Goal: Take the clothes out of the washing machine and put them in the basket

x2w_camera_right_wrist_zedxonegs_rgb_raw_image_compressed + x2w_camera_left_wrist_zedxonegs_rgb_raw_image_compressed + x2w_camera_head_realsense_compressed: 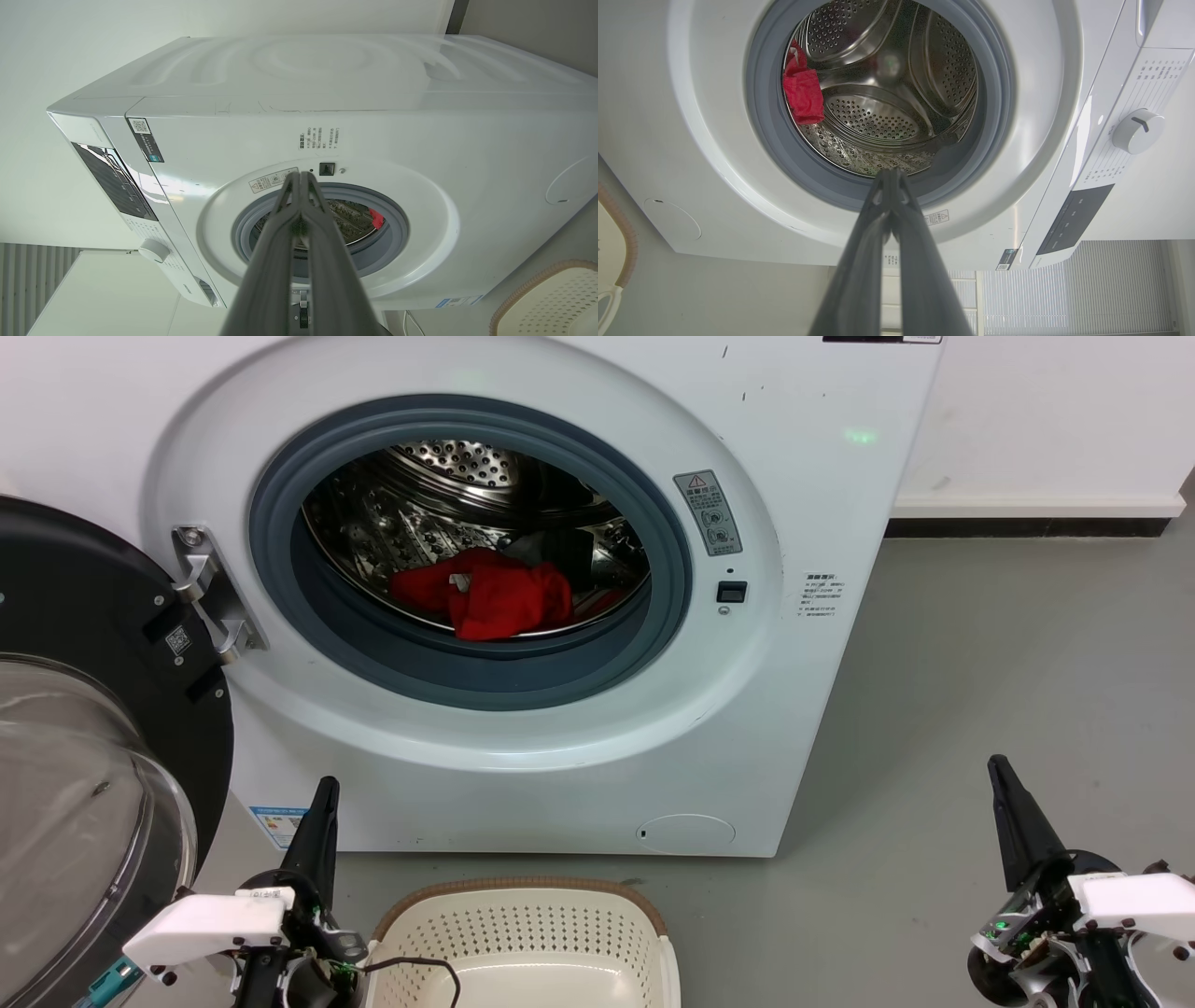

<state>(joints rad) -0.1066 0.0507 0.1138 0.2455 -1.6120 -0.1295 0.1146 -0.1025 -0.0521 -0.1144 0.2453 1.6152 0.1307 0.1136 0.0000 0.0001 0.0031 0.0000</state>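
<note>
At the near edge, floor level: basket [523, 933] sits between the two arms, just in front of the washer; nothing in the part that shows, only a thin black cable draped over its left rim.
Left gripper [326, 786]: low at lower left, beside the basket's left rim, fingers pressed together tip to tip, holding nothing; wrist view looks straight into the drum.
Right gripper [997, 765]: low at lower right over bare grey floor [1008, 653], well apart from basket and washer; fingers closed together, nothing held.
Door [84, 728]: swung fully open to the left, black frame and glass bowl clear of the opening.
Washing machine [812, 476]: front-loader, grey rubber seal round the opening, access unobstructed.
Drum [448, 476]: shiny perforated steel, holds the clothes.
Clothes [485, 593]: red bundle lying on the drum floor close behind the seal lip, a bit of white showing on it; something dark sits behind it, can't tell what.
Step in hand: start of the job, by my read — nothing grasped, reach not begun.
Next move needs: one arm, likely the left, to open its fingers, rise to the opening, go in over the seal lip and pinch the bundle; then pull out and drop over the basket.
</note>
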